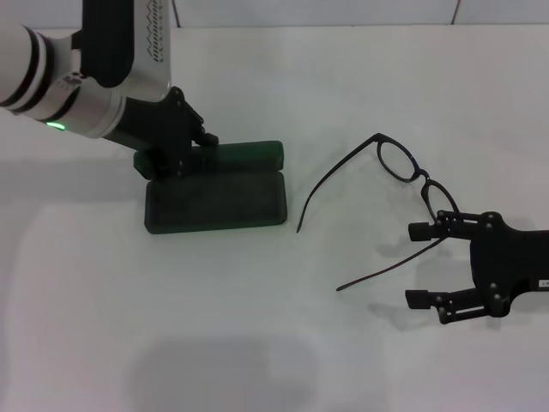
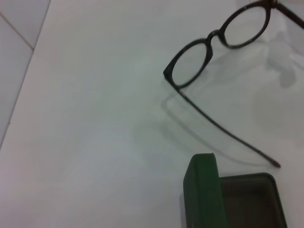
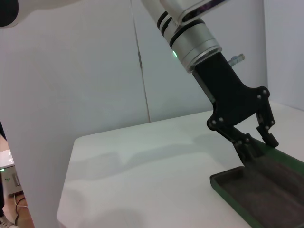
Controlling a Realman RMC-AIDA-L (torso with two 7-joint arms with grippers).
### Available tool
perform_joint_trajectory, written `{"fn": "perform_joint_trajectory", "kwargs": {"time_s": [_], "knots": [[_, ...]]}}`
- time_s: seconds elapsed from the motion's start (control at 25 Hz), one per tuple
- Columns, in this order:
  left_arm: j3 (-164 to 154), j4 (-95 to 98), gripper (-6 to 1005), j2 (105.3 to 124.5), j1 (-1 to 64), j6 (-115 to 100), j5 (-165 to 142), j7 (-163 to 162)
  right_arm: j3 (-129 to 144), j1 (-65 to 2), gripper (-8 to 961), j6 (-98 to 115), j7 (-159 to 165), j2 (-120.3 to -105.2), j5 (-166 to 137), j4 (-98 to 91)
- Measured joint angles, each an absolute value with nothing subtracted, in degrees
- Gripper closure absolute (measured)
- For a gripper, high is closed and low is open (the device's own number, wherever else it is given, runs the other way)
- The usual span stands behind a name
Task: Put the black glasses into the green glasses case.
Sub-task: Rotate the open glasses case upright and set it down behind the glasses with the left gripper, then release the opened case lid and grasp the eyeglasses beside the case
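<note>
The green glasses case (image 1: 214, 204) lies open left of centre, its lid (image 1: 249, 154) standing up at the far side. My left gripper (image 1: 184, 159) is shut on the lid's left end, one finger on each side of it, as the right wrist view (image 3: 259, 145) shows. The black glasses (image 1: 403, 163) lie unfolded to the right of the case, and above it in the left wrist view (image 2: 213, 38). My right gripper (image 1: 422, 264) is open at the near right lens, with one temple arm (image 1: 386, 268) running below its fingers.
The white table (image 1: 274, 343) carries only the case and the glasses. Its far edge (image 1: 343, 26) runs along the top of the head view, with a white wall behind. The case's dark lining (image 2: 249, 199) shows in the left wrist view.
</note>
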State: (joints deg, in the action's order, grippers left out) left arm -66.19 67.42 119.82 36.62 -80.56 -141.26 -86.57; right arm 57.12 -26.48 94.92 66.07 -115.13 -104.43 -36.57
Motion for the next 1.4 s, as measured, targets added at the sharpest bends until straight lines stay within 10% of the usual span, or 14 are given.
{"fn": "perform_joint_trajectory", "kwargs": {"time_s": [0.2, 0.8, 1.4], "knots": [[-66.4, 69.1, 763, 119.79, 35.2, -80.6, -137.6, -86.7, 57.1, -26.4, 78, 94.9, 66.1, -115.13, -104.5, -36.6], [-53.2, 68.0, 344, 119.41, 25.9, -88.5, -119.1, -86.7, 54.7, -26.3, 80, 96.4, 70.6, -114.34, -103.5, -37.1], [-46.9, 49.7, 140, 117.02, 14.1, -99.8, -111.4, -73.0, 51.1, -38.2, 81, 95.2, 115.9, -104.8, -112.3, -42.3]]}}
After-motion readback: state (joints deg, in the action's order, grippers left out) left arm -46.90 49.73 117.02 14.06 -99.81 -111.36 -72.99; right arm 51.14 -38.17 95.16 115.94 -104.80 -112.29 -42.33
